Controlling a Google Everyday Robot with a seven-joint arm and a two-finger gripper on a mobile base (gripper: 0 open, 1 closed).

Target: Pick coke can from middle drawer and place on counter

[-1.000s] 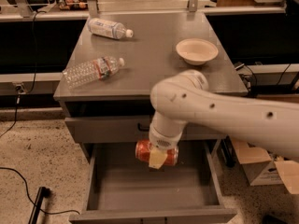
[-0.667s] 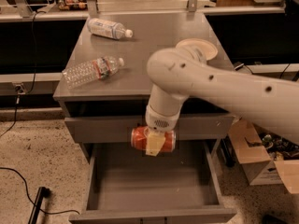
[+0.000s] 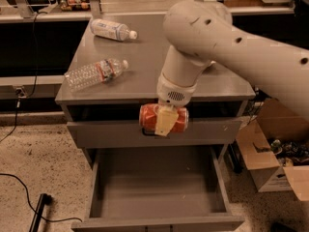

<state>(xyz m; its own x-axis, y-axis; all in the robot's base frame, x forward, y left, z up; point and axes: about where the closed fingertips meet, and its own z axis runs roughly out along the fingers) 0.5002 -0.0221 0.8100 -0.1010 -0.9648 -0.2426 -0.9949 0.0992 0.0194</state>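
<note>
1. The single camera looks down from high in front, quite near, onto the surface (image 3: 145,76) and the open drawer (image 3: 159,182).
2. The gripper (image 3: 164,122), holding the can (image 3: 147,117), is mid-view.

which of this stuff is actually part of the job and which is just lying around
Part of the job:
coke can, held sideways in the gripper, above the open drawer
middle drawer, pulled open
counter

Just lying about:
red-labelled clear bottle, on its side on the counter
far clear bottle, also on its side there
cardboard box, on the floor
black cable
</note>
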